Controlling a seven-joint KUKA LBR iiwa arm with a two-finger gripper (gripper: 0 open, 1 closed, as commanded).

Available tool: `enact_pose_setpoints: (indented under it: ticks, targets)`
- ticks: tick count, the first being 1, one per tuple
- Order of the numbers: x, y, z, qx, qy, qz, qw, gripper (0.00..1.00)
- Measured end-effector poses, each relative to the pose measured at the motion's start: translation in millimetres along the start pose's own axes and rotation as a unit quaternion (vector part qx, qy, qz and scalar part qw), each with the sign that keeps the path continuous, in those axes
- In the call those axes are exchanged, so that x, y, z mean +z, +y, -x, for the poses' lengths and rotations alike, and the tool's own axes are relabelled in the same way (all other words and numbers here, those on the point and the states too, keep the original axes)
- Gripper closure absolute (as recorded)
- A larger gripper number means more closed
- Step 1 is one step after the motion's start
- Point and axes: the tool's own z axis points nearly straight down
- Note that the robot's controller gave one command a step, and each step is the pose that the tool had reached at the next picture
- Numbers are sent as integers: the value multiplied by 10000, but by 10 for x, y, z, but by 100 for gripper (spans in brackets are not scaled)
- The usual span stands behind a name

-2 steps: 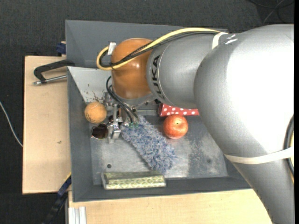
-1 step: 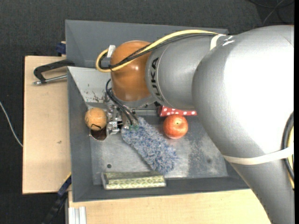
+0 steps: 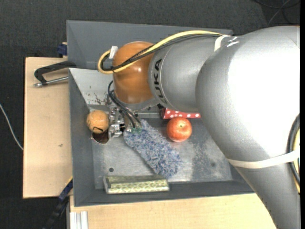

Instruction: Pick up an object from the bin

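My hand (image 3: 116, 124) sits low at the left of the bin (image 3: 119, 167), just beside a small tan ball (image 3: 96, 120), probably lined up to take it. I cannot tell whether the hand is wide or narrow. The bin also holds a blue fuzzy cloth (image 3: 155, 151), 1 red apple (image 3: 179, 130), a red dotted block (image 3: 181, 114) and a flat green bar (image 3: 137, 184).
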Motion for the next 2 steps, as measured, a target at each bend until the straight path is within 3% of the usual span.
enact_pose_setpoints:
  ticks: [1,2]
  targets:
    - [-1337,187,-38,-1117,-33,56,9937,100]
    - [-1329,185,-42,-1115,-25,56,9937,100]
